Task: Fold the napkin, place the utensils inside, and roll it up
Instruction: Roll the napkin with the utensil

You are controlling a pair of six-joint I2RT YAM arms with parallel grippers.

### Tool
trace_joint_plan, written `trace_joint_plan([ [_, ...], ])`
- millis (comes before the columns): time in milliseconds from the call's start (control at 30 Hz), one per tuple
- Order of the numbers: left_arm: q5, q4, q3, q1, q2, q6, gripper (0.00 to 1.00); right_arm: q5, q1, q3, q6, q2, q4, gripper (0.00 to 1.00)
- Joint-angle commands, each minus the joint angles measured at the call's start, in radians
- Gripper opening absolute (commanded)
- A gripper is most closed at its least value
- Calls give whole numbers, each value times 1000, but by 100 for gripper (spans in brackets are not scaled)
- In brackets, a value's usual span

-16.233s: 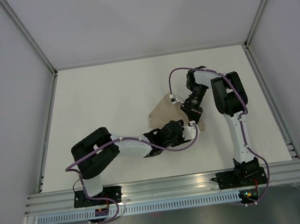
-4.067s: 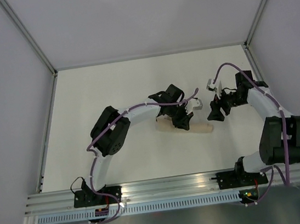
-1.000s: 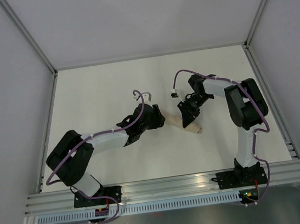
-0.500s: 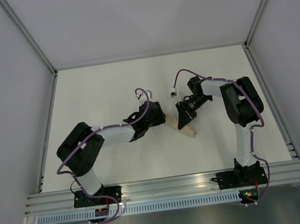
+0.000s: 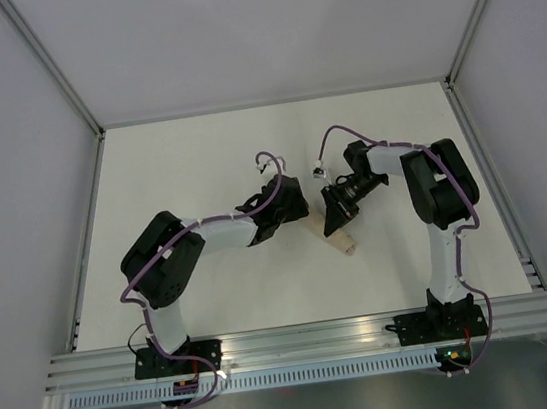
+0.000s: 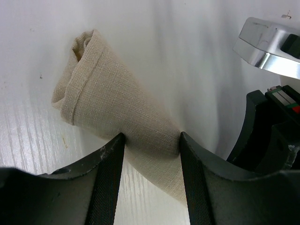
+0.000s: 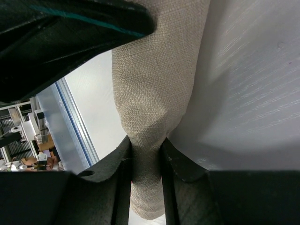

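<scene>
You're looking at a plain white table (image 5: 198,164) with a matte top that shows faint streaks up close. An aluminium rail (image 5: 311,339) runs along its near edge. Lying on the table, a little right of the middle, is the napkin (image 5: 343,242). It is beige woven cloth rolled into a tight tube, and a stitched hem wraps around its open end.

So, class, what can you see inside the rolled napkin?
At the open end of the napkin only layers of beige cloth show. Nothing else is visible; whatever lies deeper is covered by the roll.
</scene>
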State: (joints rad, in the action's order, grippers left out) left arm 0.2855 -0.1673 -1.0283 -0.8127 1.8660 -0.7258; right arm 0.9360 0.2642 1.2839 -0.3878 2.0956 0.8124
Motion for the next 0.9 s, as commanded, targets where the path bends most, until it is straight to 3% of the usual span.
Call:
trace_joint_plan([
  [0, -28, 26, -73, 7, 42, 19, 55, -95, 4, 0, -46, 43, -42, 34],
  [167, -58, 48, -101, 18, 71, 37, 55, -115, -5, 5, -48, 3, -44, 46],
  [367, -85, 72, -147, 26, 105, 54, 55, -141, -13, 5, -63, -43, -39, 55],
  [867, -137, 126, -254, 44, 170, 94, 54, -152, -29, -18, -94, -124, -33, 59],
])
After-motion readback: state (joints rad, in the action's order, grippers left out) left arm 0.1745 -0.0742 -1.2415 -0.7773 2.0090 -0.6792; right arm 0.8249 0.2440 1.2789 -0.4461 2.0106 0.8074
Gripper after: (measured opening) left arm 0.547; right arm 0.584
